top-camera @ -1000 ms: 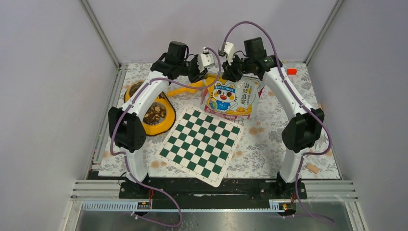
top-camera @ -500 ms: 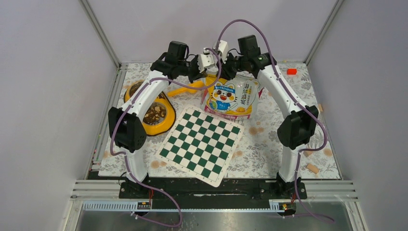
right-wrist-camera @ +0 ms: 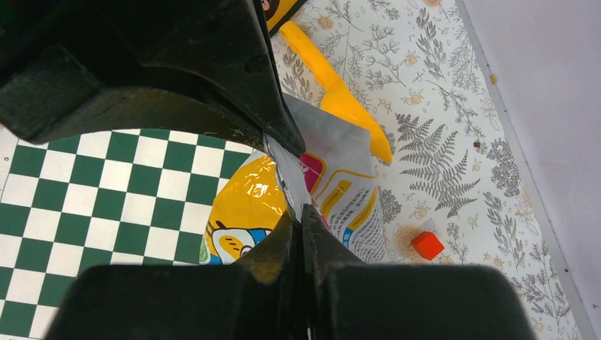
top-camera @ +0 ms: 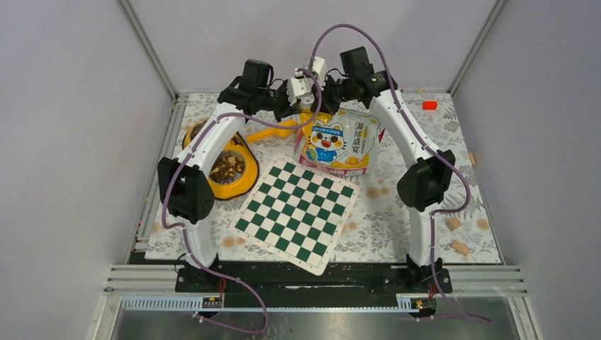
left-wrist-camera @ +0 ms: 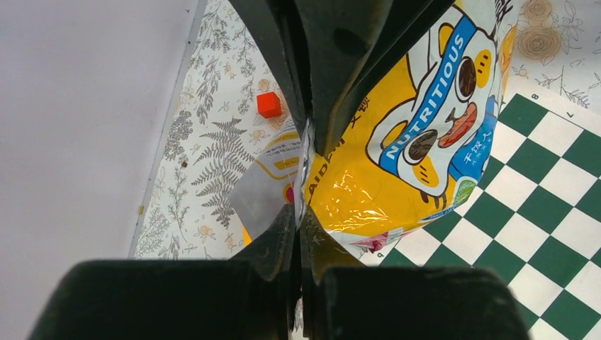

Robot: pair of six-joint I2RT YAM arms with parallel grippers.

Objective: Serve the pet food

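one bag (top-camera: pixel 339 145), top pinched by left gripper (left-wrist-camera: pixel 303 177), right gripper (right-wrist-camera: pixel 290 177), base toward chessboard (top-camera: pixel 298 205).

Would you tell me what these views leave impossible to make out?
Mouth of the pet food bag: both wrist views, the left end effector and right end effector clamp over it; sealed or open is unclear.
Some pet food shows in the feeder, but any inside the bag is hidden by foil, every view.
Feeder's far bowl: top view, left arm partly covers it.
The yellow scoop: top view, one end runs under the end effectors.
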